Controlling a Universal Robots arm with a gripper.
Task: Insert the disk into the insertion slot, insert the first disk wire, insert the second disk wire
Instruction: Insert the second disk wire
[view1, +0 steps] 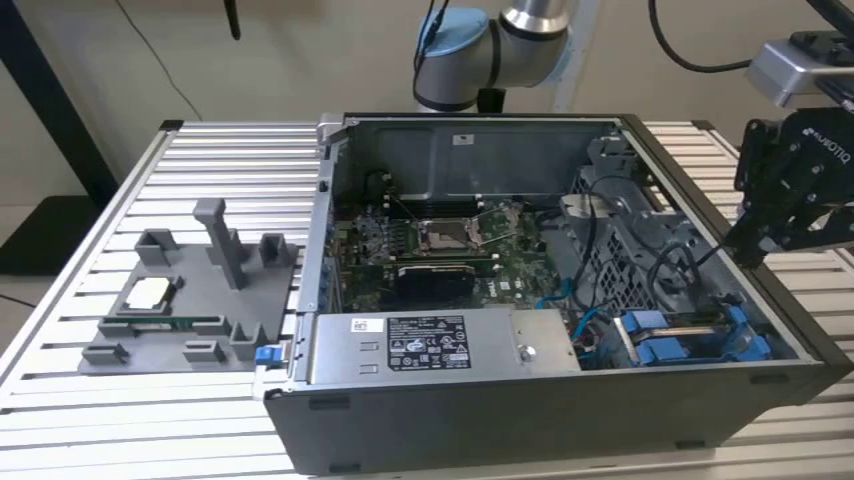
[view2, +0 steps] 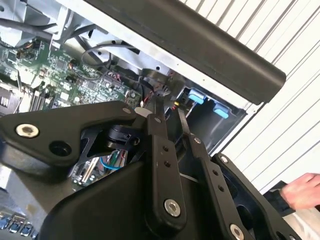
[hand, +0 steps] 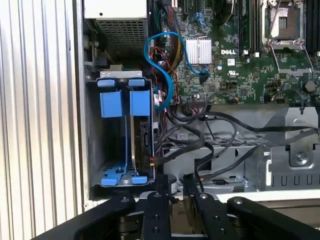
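Now | gripper (hand: 173, 182): jaws narrowly parted, empty, beside the computer case (view1: 534, 420) wall | insertion slot (hand: 92, 145): just ahead of gripper, holds the disk (hand: 141, 145) edge-on in its blue carrier | blue cable (hand: 167, 75): loops beyond slot

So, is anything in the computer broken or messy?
Nothing looks broken or spilled. Some black wires lie in a loose tangle beside the slot, and a blue cable loops over the board. The odd thing is a person's hand over the table.
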